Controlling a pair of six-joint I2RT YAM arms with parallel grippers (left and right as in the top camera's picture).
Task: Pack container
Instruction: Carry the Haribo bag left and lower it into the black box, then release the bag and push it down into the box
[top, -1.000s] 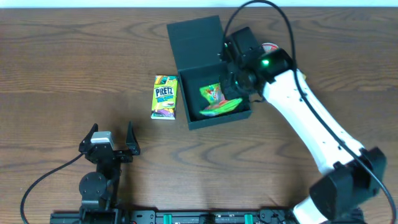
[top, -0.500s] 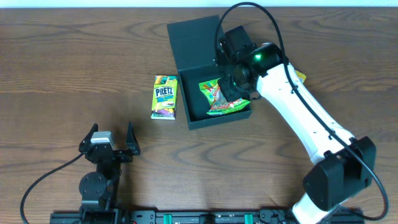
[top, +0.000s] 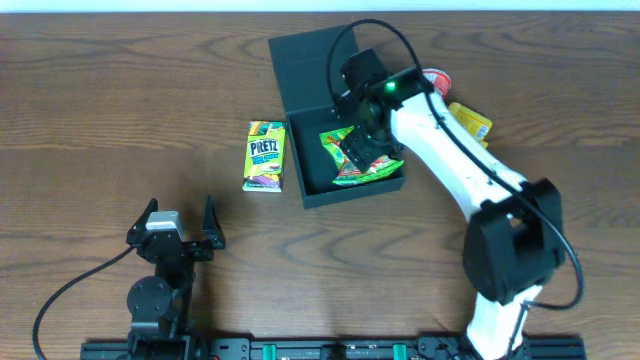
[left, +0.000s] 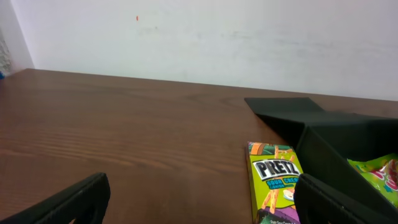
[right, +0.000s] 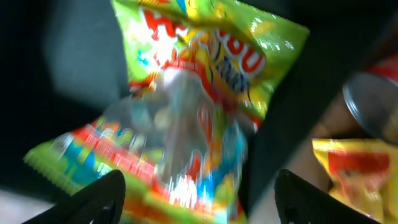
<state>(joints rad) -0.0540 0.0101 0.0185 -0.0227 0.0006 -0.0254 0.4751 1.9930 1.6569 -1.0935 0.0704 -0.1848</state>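
Right gripper (top: 358, 152) is hovering, jaws spread, over the container (top: 310, 60), which is sitting open at far centre; a green candy bag (top: 380, 170) is lying inside. My left gripper (top: 180, 218) is resting near left, also spread.

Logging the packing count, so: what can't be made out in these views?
Overhead: the right arm covers part of the container, hiding anything beneath it.
Overhead: the red-topped item and yellow pack sit partly behind that arm, too small to identify.
Right wrist: the green snack bag has blurred, unreadable print.
Left wrist: the Pretz box is cut off by the bottom edge.
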